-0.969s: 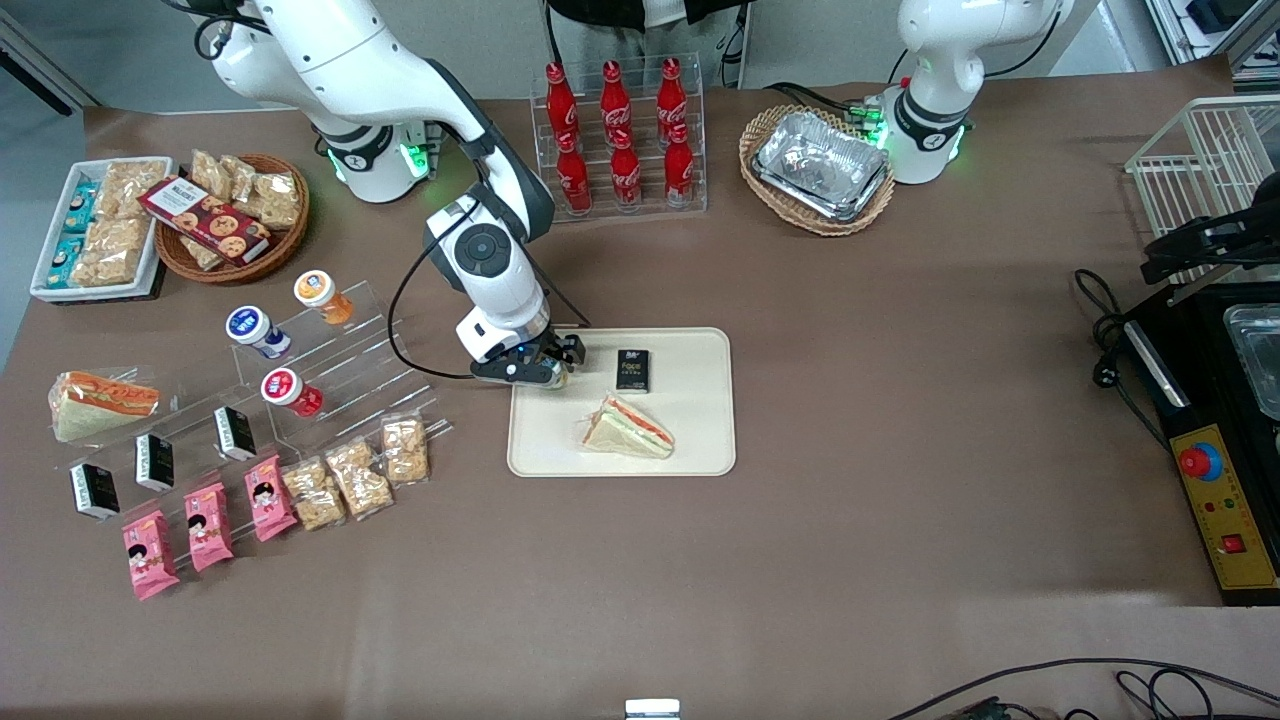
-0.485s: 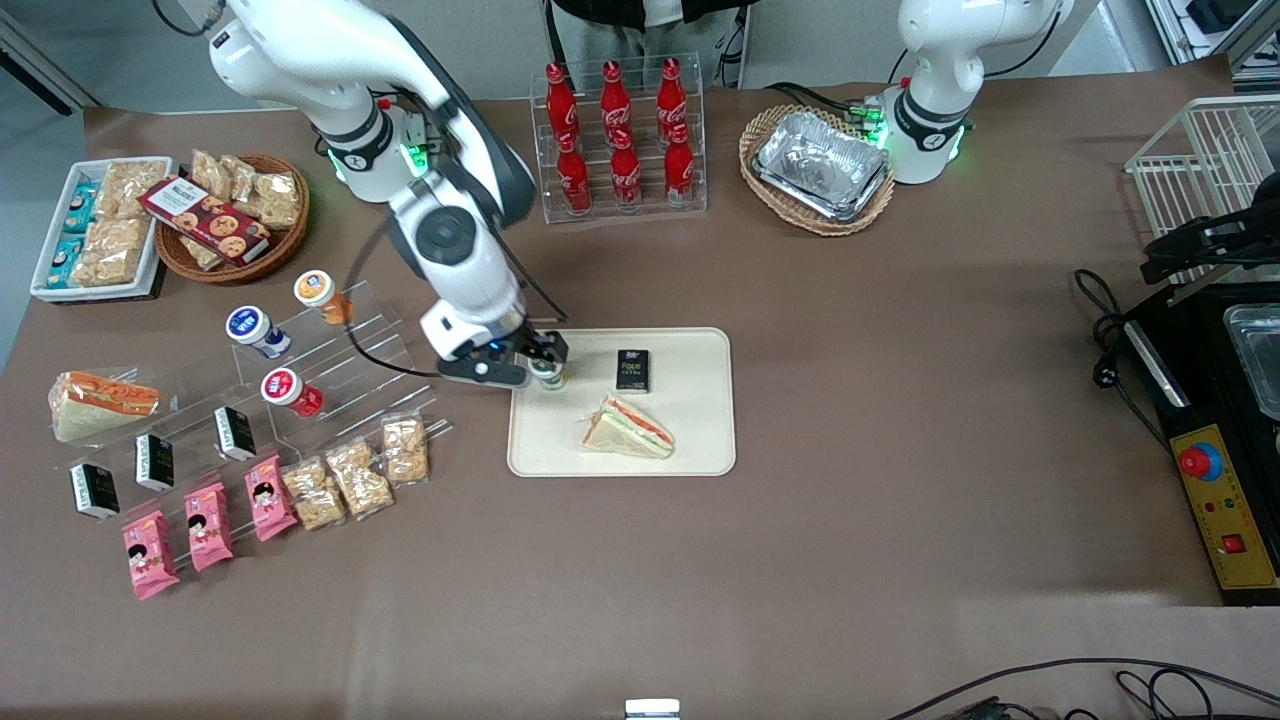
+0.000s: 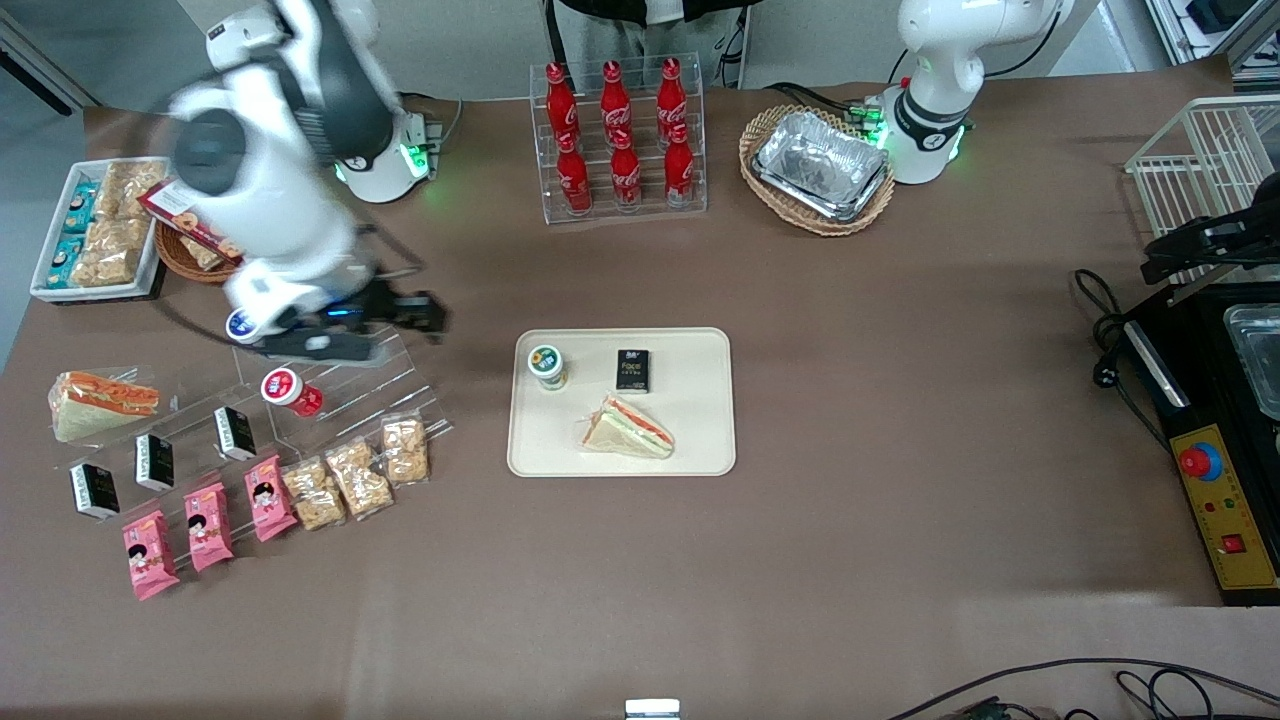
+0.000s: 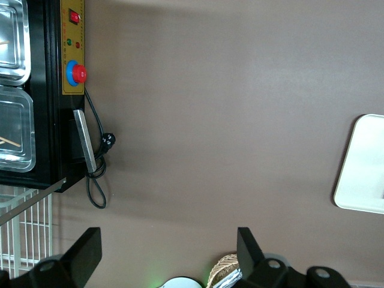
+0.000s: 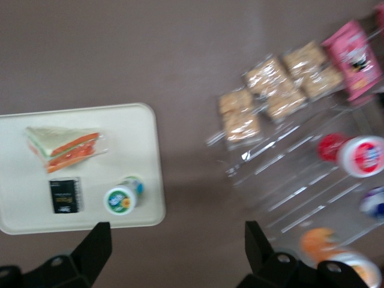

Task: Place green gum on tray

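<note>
Above the clear acrylic step rack (image 3: 340, 375), the gripper (image 3: 420, 312) hangs with its jaws spread apart and nothing between them; in the right wrist view its two black fingers (image 5: 96, 249) stand wide, with bare brown table (image 3: 850, 400) showing in the gap. Just under the wrist sit the rack's bottles: the red-lidded bottle (image 3: 285, 388) nearer the front camera than the gripper, and the blue-lidded bottle (image 3: 243, 324) partly covered by the arm. Near the rack, closer still to the front camera, lie packets of crisp snacks (image 3: 350, 475) and pink packets (image 3: 205, 535). Well apart from the jaws, toward the parked arm's end of the table, lies the tray (image 3: 700, 440). On it the green gum (image 3: 547, 365) stands upright at the corner closest to the gripper, free of any grip. Beside the gum lies a small black box (image 3: 633, 369), and a wrapped sandwich (image 3: 628, 427) rests on the tray nearer the front camera than both.
</note>
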Motion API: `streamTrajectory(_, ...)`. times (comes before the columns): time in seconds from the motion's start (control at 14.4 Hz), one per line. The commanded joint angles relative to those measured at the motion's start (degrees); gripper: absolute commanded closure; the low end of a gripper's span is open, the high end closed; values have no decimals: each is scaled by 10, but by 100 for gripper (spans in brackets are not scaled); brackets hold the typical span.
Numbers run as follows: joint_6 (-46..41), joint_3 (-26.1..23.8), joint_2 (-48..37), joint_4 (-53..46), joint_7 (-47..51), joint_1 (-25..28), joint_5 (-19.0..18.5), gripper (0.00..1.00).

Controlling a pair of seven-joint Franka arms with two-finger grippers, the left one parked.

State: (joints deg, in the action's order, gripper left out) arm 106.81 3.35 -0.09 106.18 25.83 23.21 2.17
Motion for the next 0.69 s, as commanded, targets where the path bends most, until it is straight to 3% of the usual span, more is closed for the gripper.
streamTrajectory(0.0, -83, -7, -19, -53, -145, -112, -1, 1)
streamTrajectory(0.21, -92, 4, -43, -52, -198, -171, -2, 0)
streamTrajectory(0.48, -91, 71, -49, -56, -276, -178, 2, 0)
streamTrajectory(0.62, -91, 80, -47, -59, -289, -180, 2, 0)
